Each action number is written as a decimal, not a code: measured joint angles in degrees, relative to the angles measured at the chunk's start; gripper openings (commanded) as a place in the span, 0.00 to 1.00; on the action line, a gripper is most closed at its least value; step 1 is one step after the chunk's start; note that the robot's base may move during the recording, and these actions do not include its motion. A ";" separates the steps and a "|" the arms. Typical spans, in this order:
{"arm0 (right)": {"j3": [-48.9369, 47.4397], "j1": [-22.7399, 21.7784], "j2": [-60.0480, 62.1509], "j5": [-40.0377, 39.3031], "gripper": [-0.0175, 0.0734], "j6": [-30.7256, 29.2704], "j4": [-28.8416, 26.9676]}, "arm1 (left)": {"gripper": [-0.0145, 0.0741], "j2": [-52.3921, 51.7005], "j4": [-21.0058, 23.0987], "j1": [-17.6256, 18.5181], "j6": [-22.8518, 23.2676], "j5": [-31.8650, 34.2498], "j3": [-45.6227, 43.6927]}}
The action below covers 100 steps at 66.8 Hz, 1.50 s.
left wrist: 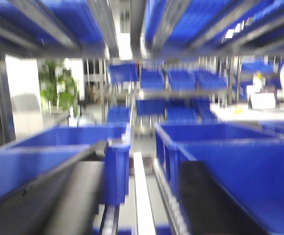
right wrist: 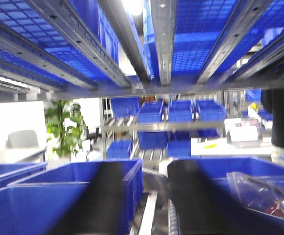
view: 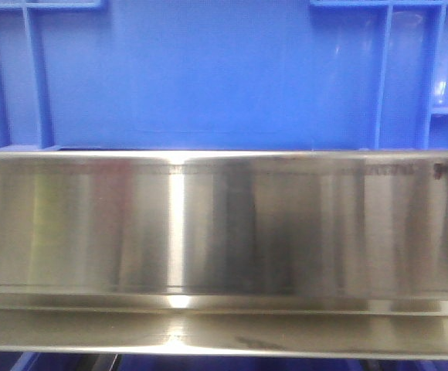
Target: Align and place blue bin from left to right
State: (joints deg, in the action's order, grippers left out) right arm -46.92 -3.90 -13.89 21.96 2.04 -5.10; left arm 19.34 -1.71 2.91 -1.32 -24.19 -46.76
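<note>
Steel rail [view: 224, 232] runs across the front view; just behind it the blue bin [view: 208, 69] sits broadside, long axis left-right, flat wall facing out. Left gripper [left wrist: 141, 161] and right gripper [right wrist: 144, 169] both stand spread, pinching nothing; bins [left wrist: 230, 156] flank the fingers [left wrist: 205, 205], which is this one I cannot tell. Racks [right wrist: 132, 49] of more bins overhead, plant [right wrist: 63, 127] beyond.

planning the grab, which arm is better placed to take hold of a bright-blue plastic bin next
Left, tentatively: the left arm's open fingers bracket a bright-blue plastic bin's corner wall. The right arm's open fingers mostly straddle the gap between bins. The left view is blurred.
</note>
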 measured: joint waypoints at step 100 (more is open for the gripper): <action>-61.03 18.31 -72.70 48.34 0.81 7.46 6.34 | 0.84 76.51 -7.04 17.55 10.39 -45.88 -67.66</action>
State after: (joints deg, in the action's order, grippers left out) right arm -107.95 14.41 -86.59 70.30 9.50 1.25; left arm 95.85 -8.76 20.46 9.07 -70.07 -114.42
